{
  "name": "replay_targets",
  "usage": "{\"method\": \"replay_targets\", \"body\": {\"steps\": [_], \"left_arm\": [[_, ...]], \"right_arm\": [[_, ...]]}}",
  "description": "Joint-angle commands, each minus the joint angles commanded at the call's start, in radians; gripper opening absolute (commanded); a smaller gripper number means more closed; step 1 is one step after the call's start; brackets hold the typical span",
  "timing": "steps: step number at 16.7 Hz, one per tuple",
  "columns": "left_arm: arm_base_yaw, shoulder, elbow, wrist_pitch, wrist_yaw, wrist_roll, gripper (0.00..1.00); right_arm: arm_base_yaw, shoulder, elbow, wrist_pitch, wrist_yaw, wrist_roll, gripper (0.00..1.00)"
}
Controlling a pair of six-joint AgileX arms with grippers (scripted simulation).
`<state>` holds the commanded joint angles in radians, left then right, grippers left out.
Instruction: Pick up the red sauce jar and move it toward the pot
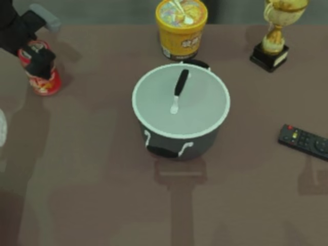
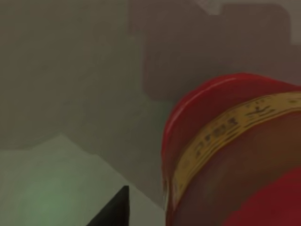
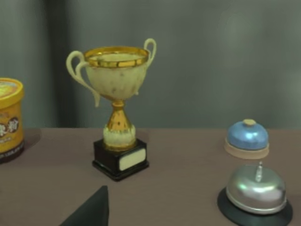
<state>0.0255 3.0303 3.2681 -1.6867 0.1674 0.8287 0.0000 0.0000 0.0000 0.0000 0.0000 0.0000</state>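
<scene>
Red sauce jar (image 1: 43, 72) near the left edge of the table (image 1: 92, 195), toward the far corner, with the left gripper (image 1: 41, 62) on it from above.

Whether the left gripper is clamped on the jar or only around it: cannot tell, the fingers showing just as dark shapes against the jar's side in the top view and only one dark tip showing beside the jar in the left wrist view. Best to confirm a firm, centred hold below the lid, lift straight up, then travel right toward the pot (image 1: 180, 110) at the table's middle. Open surface between jar and pot; yellow tub (image 1: 181, 28) at the far edge, well aside. Right arm out of the top view, its camera facing the trophy (image 1: 274, 33).
</scene>
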Motion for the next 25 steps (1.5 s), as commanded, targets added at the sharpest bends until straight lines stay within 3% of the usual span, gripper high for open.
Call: {"method": "replay_targets", "body": {"steps": [9,20,25], "left_arm": [[0.0,0.0,0.0,0.0,0.0,0.0,0.02],[0.004,-0.013,-0.014,0.006,-0.001,0.002,0.0],[0.012,-0.189,-0.23,0.087,-0.003,0.001,0.0]], "right_arm": [[0.0,0.0,0.0,0.0,0.0,0.0,1.0],[0.0,0.0,0.0,0.0,0.0,0.0,1.0],[0.0,0.0,0.0,0.0,0.0,0.0,1.0]]}}
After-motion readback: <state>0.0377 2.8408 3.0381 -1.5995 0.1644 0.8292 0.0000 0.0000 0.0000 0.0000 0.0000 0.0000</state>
